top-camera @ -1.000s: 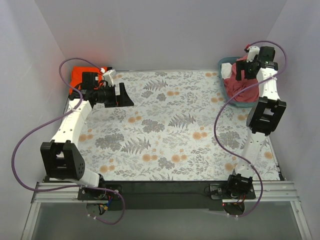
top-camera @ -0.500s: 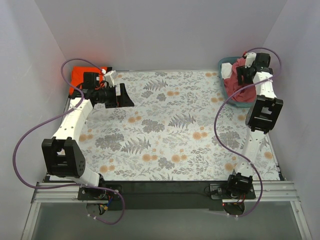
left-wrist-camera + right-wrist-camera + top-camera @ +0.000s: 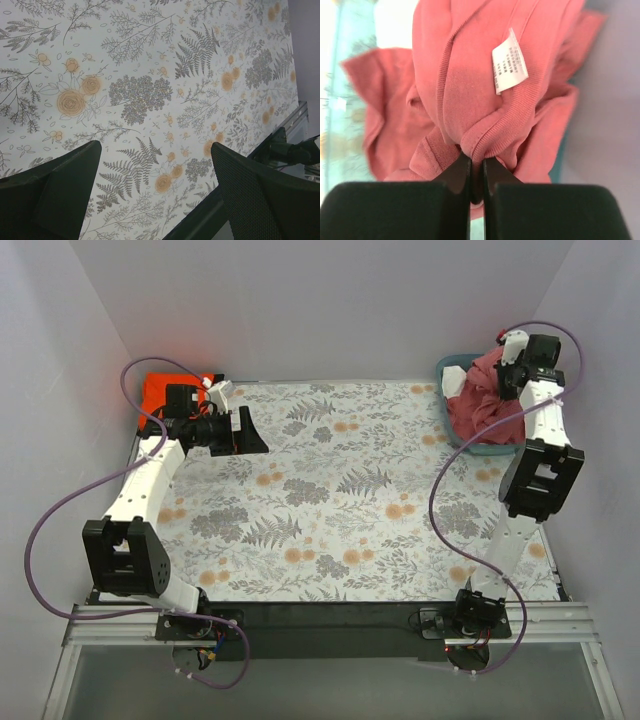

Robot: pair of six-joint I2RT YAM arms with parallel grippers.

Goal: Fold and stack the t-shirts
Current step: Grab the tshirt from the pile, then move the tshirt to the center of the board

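Flower-print desk (image 3: 350, 500), middle bare. Right arm (image 3: 538, 465) reaches to the far right corner over a teal basket (image 3: 450, 362). Left arm (image 3: 150, 475) sits far left.

Rose-red shirt (image 3: 480, 410) is bunched in the basket, one end drawn up to the right jaws. Right wrist view: right jaws closed tight on a ribbed fold of that shirt (image 3: 470, 80), cloth hanging away from them into the basket.

Orange shirt (image 3: 155, 392), folded, lies in the far left corner just beside the left jaws. Those are spread wide, nothing between, only desk print under them.

Key relation: shirt bulk lies below and to the near left of the right jaws, bare desk further left and nearer. Right arm is the nearer one, left well apart. Shirt is bunched, so no clear long axis.

White label (image 3: 510, 67) by the gripped fold: print too blurred to read.
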